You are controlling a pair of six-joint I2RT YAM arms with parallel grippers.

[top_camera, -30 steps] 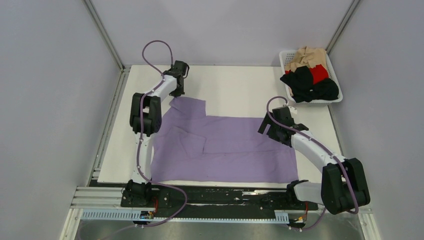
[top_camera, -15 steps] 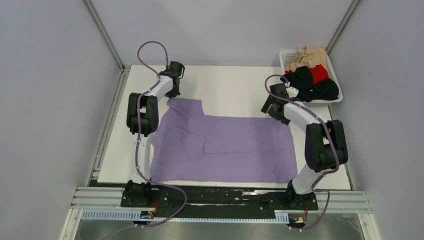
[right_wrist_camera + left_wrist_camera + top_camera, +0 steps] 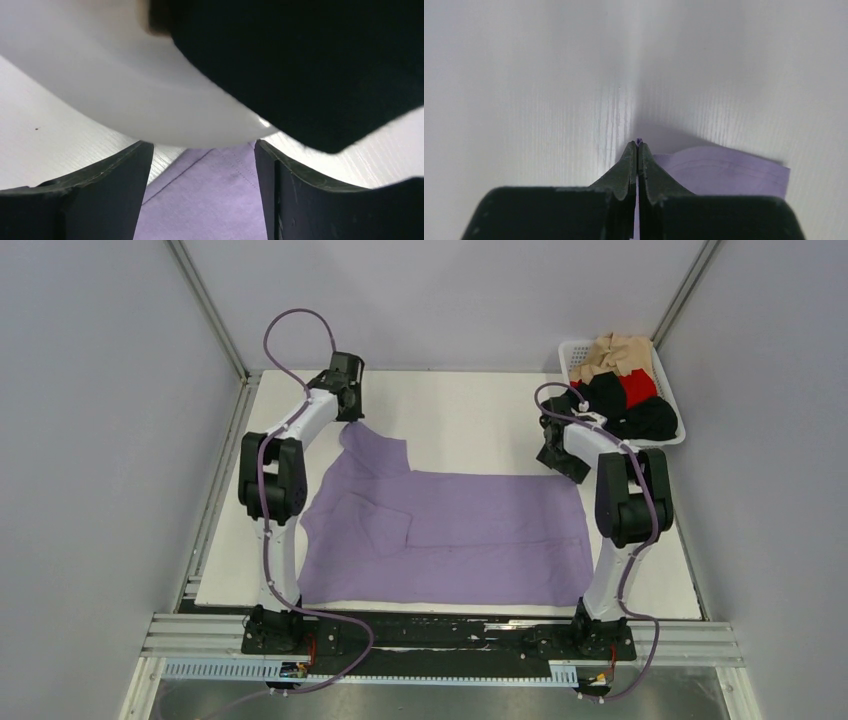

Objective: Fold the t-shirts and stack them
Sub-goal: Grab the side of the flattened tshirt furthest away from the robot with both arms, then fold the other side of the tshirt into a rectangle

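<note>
A lavender t-shirt [image 3: 450, 530] lies spread flat on the white table [image 3: 460, 415]. My left gripper [image 3: 345, 418] is at the shirt's far left corner. In the left wrist view that gripper [image 3: 638, 145] is shut, with a sliver of purple cloth pinched at its tips and the lavender t-shirt [image 3: 724, 170] trailing to the right. My right gripper [image 3: 555, 455] hovers over the shirt's far right corner. In the right wrist view that gripper [image 3: 202, 150] is open, and the lavender t-shirt [image 3: 210, 200] lies between and below its fingers.
A white mesh basket [image 3: 572, 352] stands at the back right, holding a tan shirt [image 3: 615, 352], a red shirt [image 3: 637, 387] and black shirts [image 3: 625, 412]. Grey walls enclose the table on three sides. The basket's white rim and a black shirt fill the upper right wrist view.
The right arm swung from the shirt's right side to its far right corner, its jaws narrowing. The left gripper rose, lifting the shirt's far left corner with it.
</note>
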